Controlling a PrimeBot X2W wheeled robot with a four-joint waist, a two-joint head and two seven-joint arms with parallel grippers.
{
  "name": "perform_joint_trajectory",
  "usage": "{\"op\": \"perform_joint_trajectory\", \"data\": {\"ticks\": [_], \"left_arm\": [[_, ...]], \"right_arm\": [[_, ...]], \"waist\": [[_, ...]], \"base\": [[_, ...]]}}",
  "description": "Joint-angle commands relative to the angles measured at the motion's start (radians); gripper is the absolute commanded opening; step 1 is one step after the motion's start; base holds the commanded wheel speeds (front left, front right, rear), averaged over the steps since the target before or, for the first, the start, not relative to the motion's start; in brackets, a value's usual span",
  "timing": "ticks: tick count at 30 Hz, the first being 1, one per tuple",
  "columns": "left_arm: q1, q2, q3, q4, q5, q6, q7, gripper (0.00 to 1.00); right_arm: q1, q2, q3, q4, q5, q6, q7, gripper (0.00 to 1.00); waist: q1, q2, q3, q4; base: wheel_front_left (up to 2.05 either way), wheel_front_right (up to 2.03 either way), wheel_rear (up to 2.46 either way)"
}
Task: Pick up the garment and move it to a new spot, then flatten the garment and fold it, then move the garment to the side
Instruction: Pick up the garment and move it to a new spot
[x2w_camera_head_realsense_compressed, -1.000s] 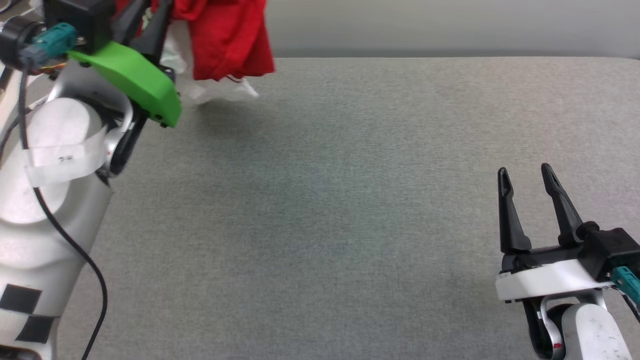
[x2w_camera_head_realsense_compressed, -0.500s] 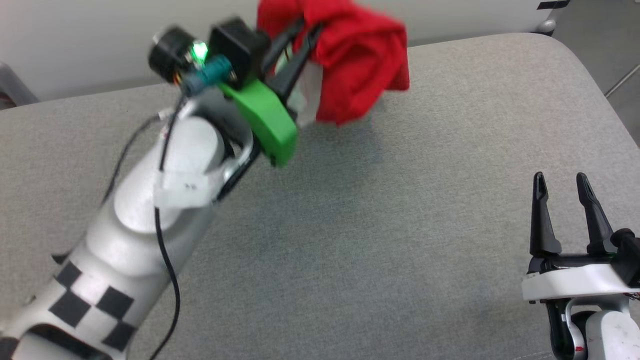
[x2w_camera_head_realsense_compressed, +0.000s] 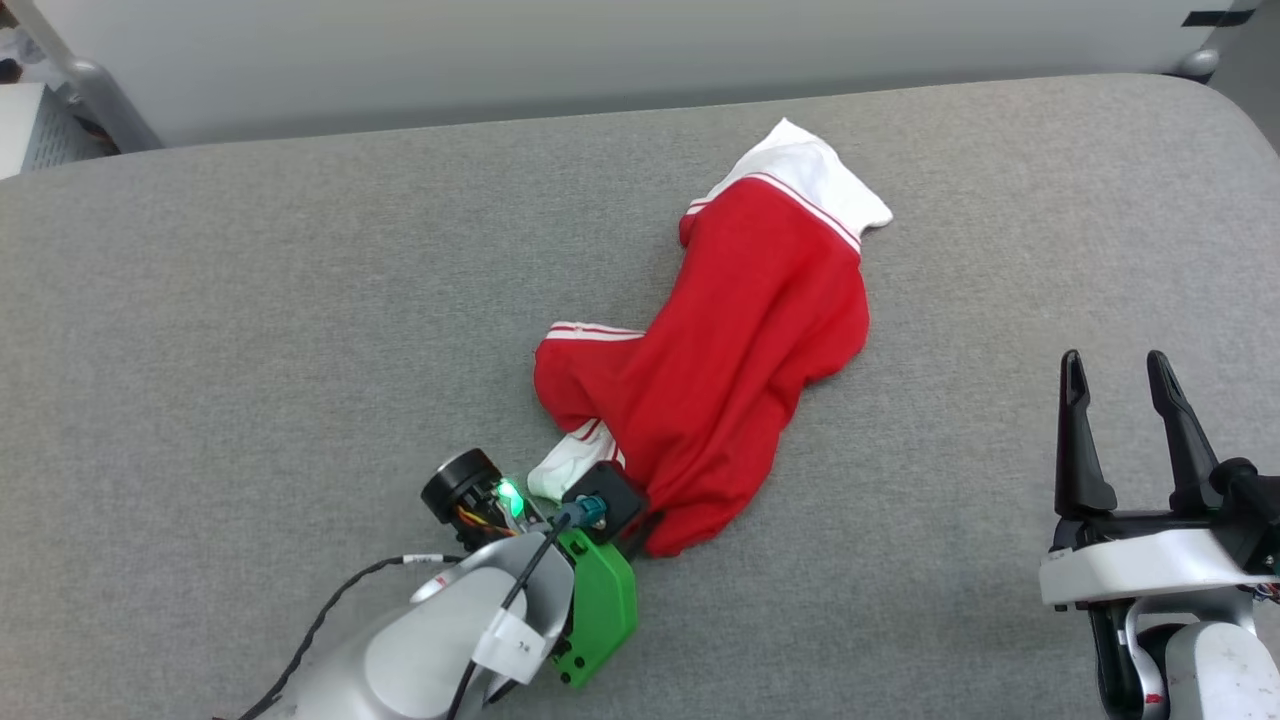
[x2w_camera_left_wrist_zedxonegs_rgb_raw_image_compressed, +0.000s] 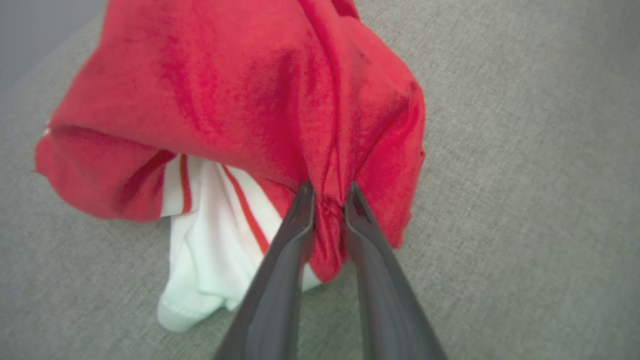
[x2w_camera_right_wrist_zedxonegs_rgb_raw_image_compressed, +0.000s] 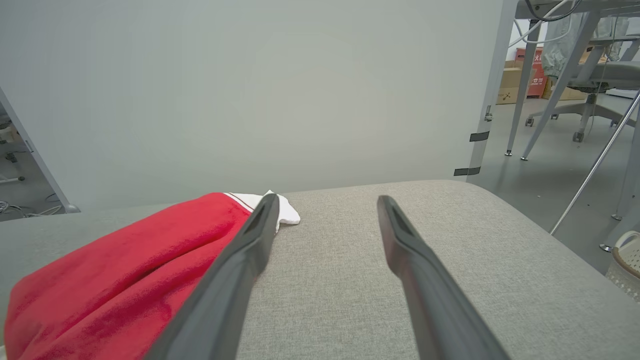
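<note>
The garment (x2w_camera_head_realsense_compressed: 745, 370), a red jersey with white striped-trim sleeves, lies stretched in a long crumpled heap across the middle of the grey table (x2w_camera_head_realsense_compressed: 250, 300), one white sleeve (x2w_camera_head_realsense_compressed: 815, 180) at its far end. My left gripper (x2w_camera_head_realsense_compressed: 640, 530) sits at the heap's near end, and in the left wrist view the left gripper (x2w_camera_left_wrist_zedxonegs_rgb_raw_image_compressed: 328, 192) is shut on a pinch of the garment's (x2w_camera_left_wrist_zedxonegs_rgb_raw_image_compressed: 240, 95) red cloth. My right gripper (x2w_camera_head_realsense_compressed: 1115, 375) stands open at the lower right, apart from the cloth. From the right wrist the garment (x2w_camera_right_wrist_zedxonegs_rgb_raw_image_compressed: 125, 270) lies left of the right gripper (x2w_camera_right_wrist_zedxonegs_rgb_raw_image_compressed: 325, 202). No lettering shows.
The table's rounded far-right corner (x2w_camera_head_realsense_compressed: 1200, 95) borders open floor. A pale wall (x2w_camera_right_wrist_zedxonegs_rgb_raw_image_compressed: 250, 90) runs behind the table. Past the corner stand metal table legs (x2w_camera_right_wrist_zedxonegs_rgb_raw_image_compressed: 520, 85), an office chair (x2w_camera_right_wrist_zedxonegs_rgb_raw_image_compressed: 595, 80) and cardboard boxes. Bare grey surface lies left of the garment.
My left gripper came down from high at the back to low near the front, dragging the garment from hanging in the air to lying stretched on the table. The camera also shifted.
</note>
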Motion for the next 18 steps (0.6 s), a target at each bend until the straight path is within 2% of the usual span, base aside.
{"op": "perform_joint_trajectory", "data": {"ticks": [1, 5, 9, 14, 18], "left_arm": [[0.023, -0.008, -0.017, 0.014, -0.012, -0.005, 0.02, 1.0], [0.017, -0.032, -0.046, 0.037, -0.015, -0.005, 0.017, 1.0], [0.024, -0.046, -0.012, 0.045, -0.046, 0.01, -0.034, 1.0], [0.042, -0.033, 0.057, 0.014, -0.097, 0.049, -0.11, 1.0], [0.068, -0.002, 0.129, -0.044, -0.141, 0.089, -0.161, 1.0]], "right_arm": [[-0.004, -0.002, 0.0, 0.006, -0.009, -0.001, -0.009, 1.0], [0.002, -0.002, 0.004, 0.019, -0.015, -0.001, -0.009, 1.0], [0.014, -0.002, -0.001, 0.027, -0.017, -0.001, -0.009, 1.0], [0.035, -0.002, -0.014, 0.032, -0.025, -0.001, -0.009, 1.0], [0.055, -0.002, -0.019, 0.032, -0.036, -0.001, -0.009, 1.0]], "waist": [[0.0, -0.0001, -0.013, 0.028], [0.0, -0.0001, -0.033, 0.055], [0.0, -0.0001, -0.063, 0.082], [0.0, -0.0001, -0.105, 0.118], [0.0, -0.0001, -0.136, 0.145]], "base": [[0.0, 0.0, 0.0], [0.0, 0.0, 0.0], [0.0, 0.0, 0.0], [0.0, 0.0, 0.0], [0.0, 0.0, 0.0]]}}
